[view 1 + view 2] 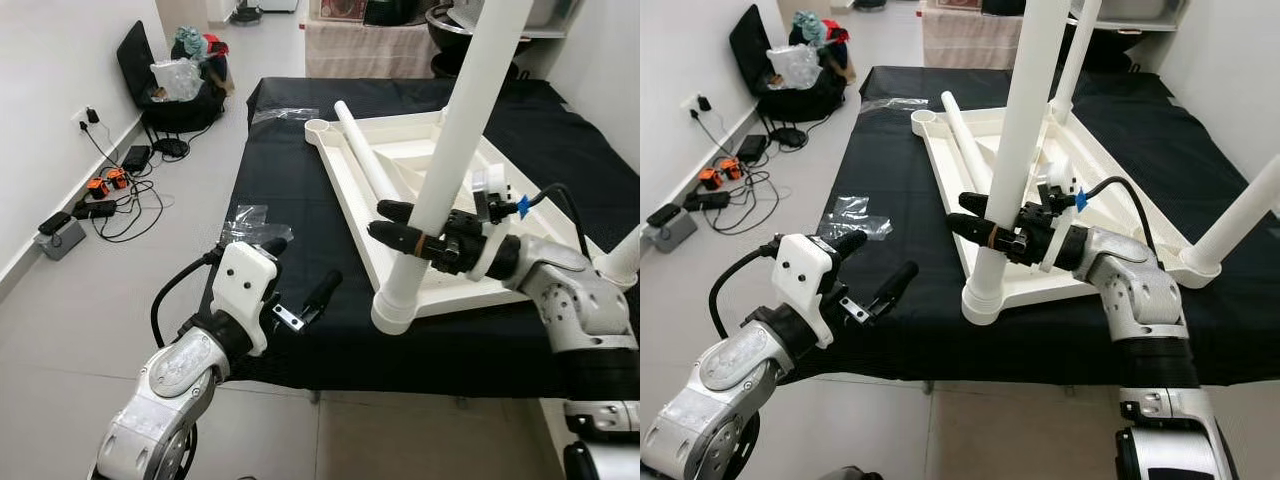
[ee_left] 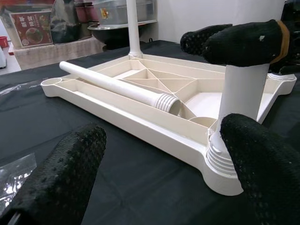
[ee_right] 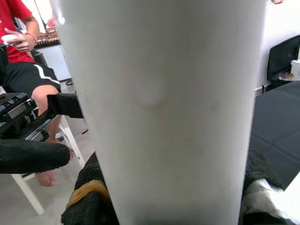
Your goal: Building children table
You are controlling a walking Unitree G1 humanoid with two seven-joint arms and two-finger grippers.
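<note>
A white children's table top (image 1: 345, 190) lies upside down on a black-covered surface (image 1: 270, 170). An upright white leg (image 1: 450, 150) stands in its near corner socket (image 1: 392, 310). My right gripper (image 1: 410, 224) is shut on this leg, low down, one finger either side; the leg (image 3: 164, 108) is close up in the right wrist view. A loose leg (image 1: 362, 150) lies inside the top. Another leg (image 1: 1235, 225) stands at the right corner and one more (image 1: 1075, 55) at the far corner. My left gripper (image 1: 300, 268) hovers open to the left of the held leg, holding nothing.
Clear plastic bags (image 1: 245, 215) lie on the black cover. Cables and chargers (image 1: 100, 195) are spread on the floor at left, with a black chair (image 1: 175, 75) piled with bags behind. A seated person (image 3: 18, 47) is in the right wrist view.
</note>
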